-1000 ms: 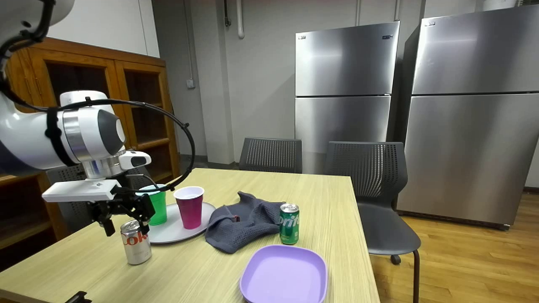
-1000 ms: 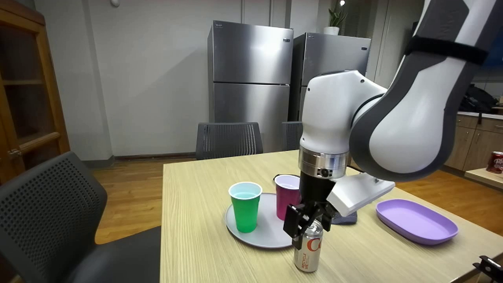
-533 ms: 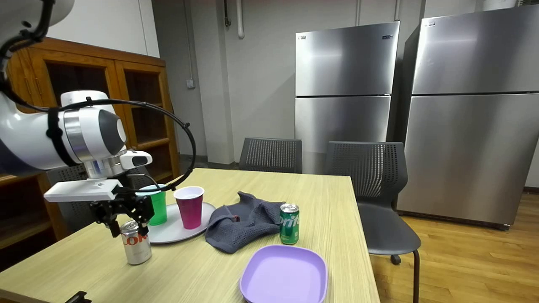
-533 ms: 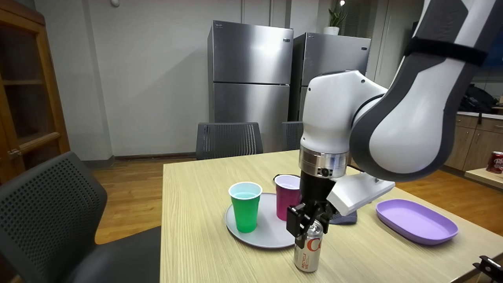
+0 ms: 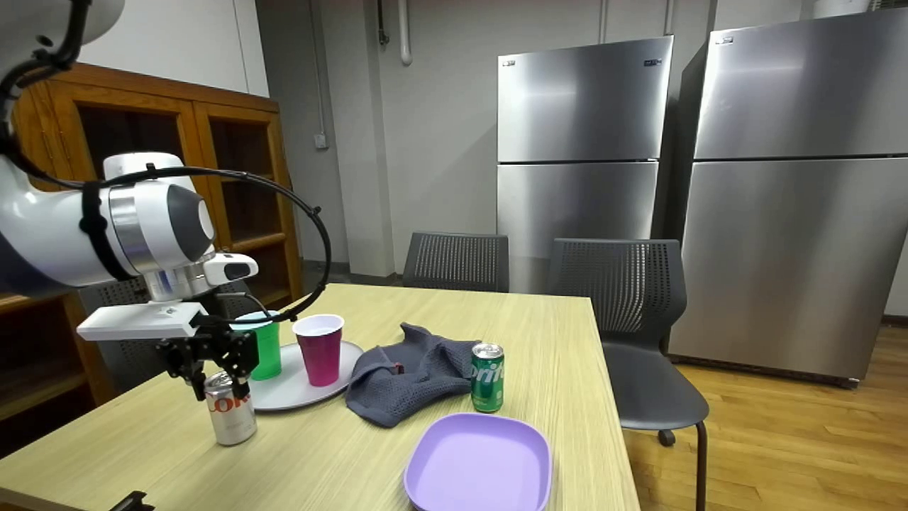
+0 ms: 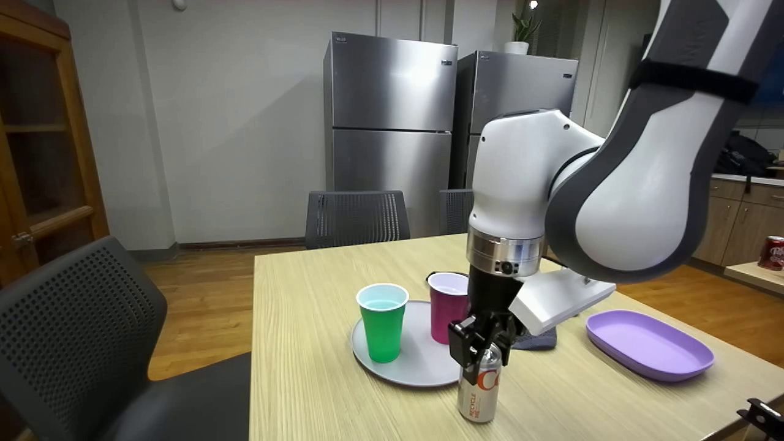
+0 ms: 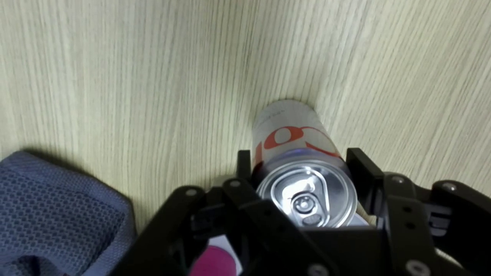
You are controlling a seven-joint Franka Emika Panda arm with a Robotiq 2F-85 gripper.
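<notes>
The pale tabletop [image 6: 306, 343] bears a gray plate [image 6: 422, 367]; just beside it, the black hand [image 7: 299, 165] pinches a silver Coke can [image 6: 481, 401] from both sides. Only an exterior view shows the green Sprite can [image 5: 487, 380]; only the wrist view clearly shows the Coke can's pull tab [image 7: 307, 205].

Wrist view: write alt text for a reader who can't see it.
The tool has its black fingers against both sides of a silver can with red lettering, seen from above on a pale table. A blue-grey cloth lies at lower left, and part of a magenta cup shows at the bottom edge.
</notes>
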